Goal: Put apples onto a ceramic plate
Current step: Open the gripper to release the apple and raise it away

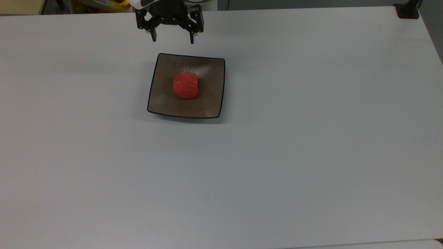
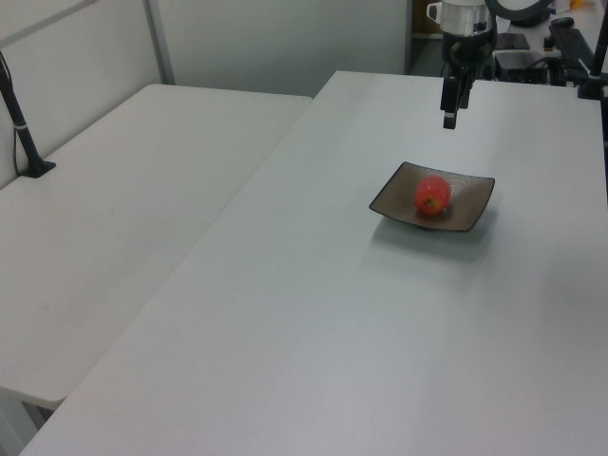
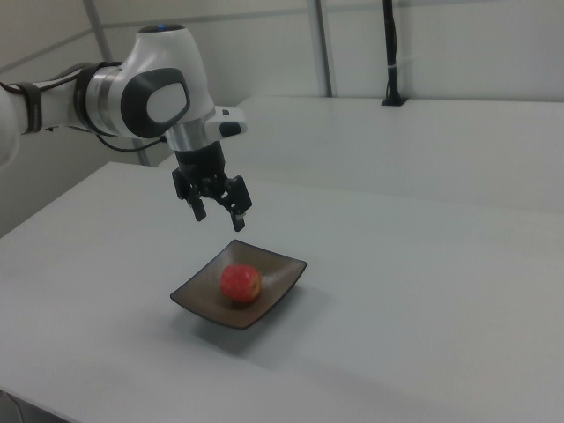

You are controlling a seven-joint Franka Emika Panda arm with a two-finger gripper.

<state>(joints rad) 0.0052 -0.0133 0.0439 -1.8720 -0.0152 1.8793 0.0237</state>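
Top view. Black two-finger gripper (image 1: 172, 37) on the white arm, fingers spread apart and holding nothing, above the white table (image 1: 311, 138) near its far edge. Below the gripper in this picture, well apart from it: a square, glossy brown-grey ceramic plate (image 1: 162, 100) with rounded corners and a thin dark rim. On the plate, about at its middle: one small, blocky red apple (image 1: 186, 85) with pale mottling, clear of the fingers. A container of yellow and green items (image 1: 104, 5) sits beyond the table edge, to the top view's left of the gripper (contents too cut off to name).

Left view. Gripper (image 2: 449, 114) hangs in the air, seen edge-on, so the finger gap is hard to judge here. The plate (image 2: 473, 211) lies nearer the camera than the gripper and lower; the apple (image 2: 432, 194) rests on it, about at its middle.

Right view. Gripper (image 3: 218, 211) released, fingers pointing down. Plate (image 3: 280, 273) on the table below and slightly to the right view's right of the fingertips; apple (image 3: 240, 283) sits in it, untouched.
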